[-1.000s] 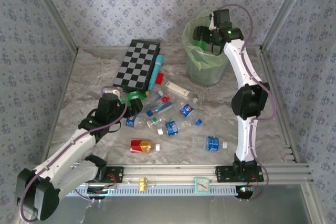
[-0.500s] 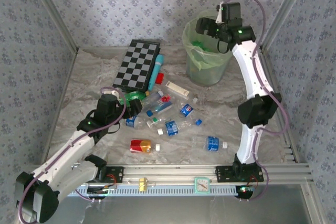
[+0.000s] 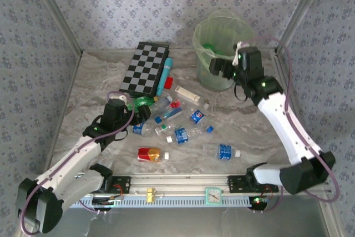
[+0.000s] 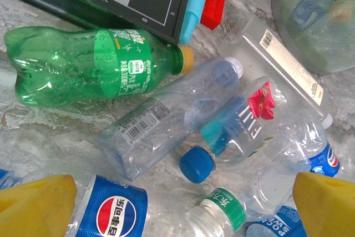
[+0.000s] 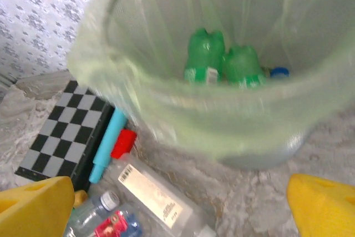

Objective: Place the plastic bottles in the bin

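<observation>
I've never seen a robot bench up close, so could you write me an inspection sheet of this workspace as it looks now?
Surface: pale marbled table, crowded in the middle.
Job's things: bottles lie scattered mid-table; two green bottles sit inside the bin.
Clutter: checkerboard, cyan tube and red block at the back.
Pincers: left pincer open above the bottles; right pincer open, empty, facing the bin.
Cables: purple cable along each arm.
Surroundings: patterned walls, metal frame.
</observation>
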`<state>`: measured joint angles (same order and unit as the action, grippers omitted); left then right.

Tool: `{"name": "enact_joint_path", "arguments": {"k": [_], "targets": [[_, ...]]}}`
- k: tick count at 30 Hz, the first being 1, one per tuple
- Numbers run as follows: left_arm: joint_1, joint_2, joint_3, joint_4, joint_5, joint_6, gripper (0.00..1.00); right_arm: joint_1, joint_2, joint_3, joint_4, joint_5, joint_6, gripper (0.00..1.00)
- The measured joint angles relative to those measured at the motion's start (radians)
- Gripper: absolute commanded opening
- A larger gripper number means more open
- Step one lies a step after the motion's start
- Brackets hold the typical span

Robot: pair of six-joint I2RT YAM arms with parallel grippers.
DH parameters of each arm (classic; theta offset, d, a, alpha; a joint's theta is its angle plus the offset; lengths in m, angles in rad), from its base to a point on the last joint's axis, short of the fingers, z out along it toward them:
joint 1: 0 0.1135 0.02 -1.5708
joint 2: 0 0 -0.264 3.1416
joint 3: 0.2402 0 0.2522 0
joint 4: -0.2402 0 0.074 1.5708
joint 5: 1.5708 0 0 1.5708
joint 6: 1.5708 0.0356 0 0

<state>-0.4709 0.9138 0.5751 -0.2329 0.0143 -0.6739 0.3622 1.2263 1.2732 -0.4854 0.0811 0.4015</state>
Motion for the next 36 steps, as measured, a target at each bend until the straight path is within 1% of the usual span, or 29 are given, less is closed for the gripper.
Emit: {"name": "enact_joint_path", "arguments": {"k": [3,7,11,14,18,27,30,32,36], "targets": [[0.000,0.022,0.002,0.005,0.000,0.000,1.00,0.046,-0.112,-0.175,0.002,0.050,0.051,1.00],[0.000,0.040,0.004,0.028,-0.001,-0.008,1.00,0.098,-0.228,-0.352,-0.014,0.111,0.152,1.00],[0.000,0.045,0.004,0.051,-0.006,-0.027,1.00,0.153,-0.321,-0.504,-0.036,0.160,0.309,1.00],[0.000,0.045,0.004,0.057,-0.015,-0.038,1.00,0.212,-0.349,-0.573,-0.089,0.199,0.456,1.00],[0.000,0.045,0.004,0.058,-0.031,-0.053,1.00,0.320,-0.372,-0.620,-0.175,0.244,0.657,1.00],[0.000,0.056,0.004,0.067,-0.044,-0.061,1.00,0.571,-0.375,-0.626,-0.402,0.369,1.062,1.00],[0.000,0.068,0.004,0.072,-0.046,-0.062,1.00,0.654,-0.354,-0.642,-0.421,0.391,1.173,1.00],[0.000,0.072,0.004,0.074,-0.046,-0.065,1.00,0.692,-0.321,-0.650,-0.416,0.399,1.220,1.00],[0.000,0.072,0.004,0.076,-0.045,-0.071,1.00,0.732,-0.267,-0.663,-0.373,0.399,1.289,1.00]]}}
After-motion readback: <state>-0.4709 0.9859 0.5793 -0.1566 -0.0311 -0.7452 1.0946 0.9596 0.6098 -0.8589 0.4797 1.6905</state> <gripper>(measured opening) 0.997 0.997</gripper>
